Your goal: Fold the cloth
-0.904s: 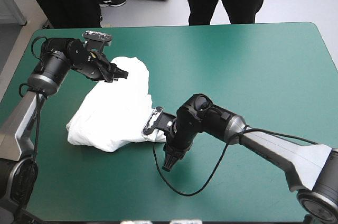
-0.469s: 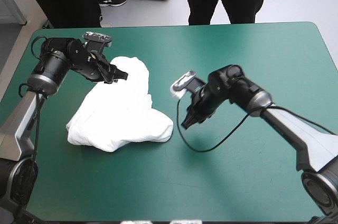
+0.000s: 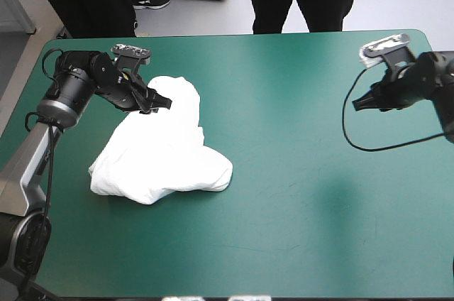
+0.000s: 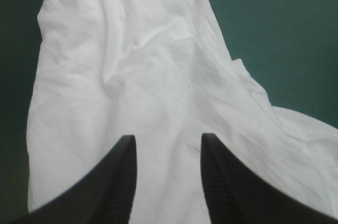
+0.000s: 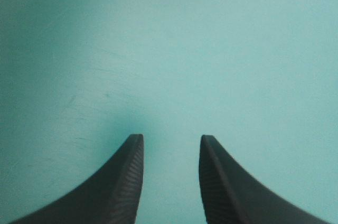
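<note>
The white T-shirt [image 3: 164,148] lies as a loosely folded bundle on the left half of the teal-green table, one lobe reaching toward the far edge. My left gripper [image 3: 162,100] hovers at that far lobe, open, and in the left wrist view the white T-shirt [image 4: 142,76] fills the space ahead of and under the left gripper [image 4: 168,145]. Far over by the table's right edge, my right gripper [image 3: 357,104] is open. In its own wrist view the right gripper [image 5: 170,145] has only bare teal-green cover beneath it.
The right arm's black cable [image 3: 369,146] hangs in a loop over the table's right side. The table's bare cover [image 3: 298,209] stretches between the bundle and the right arm.
My right gripper has left the T-shirt's near right corner and swung away to the table's far right. The T-shirt and the left gripper have stayed in place.
</note>
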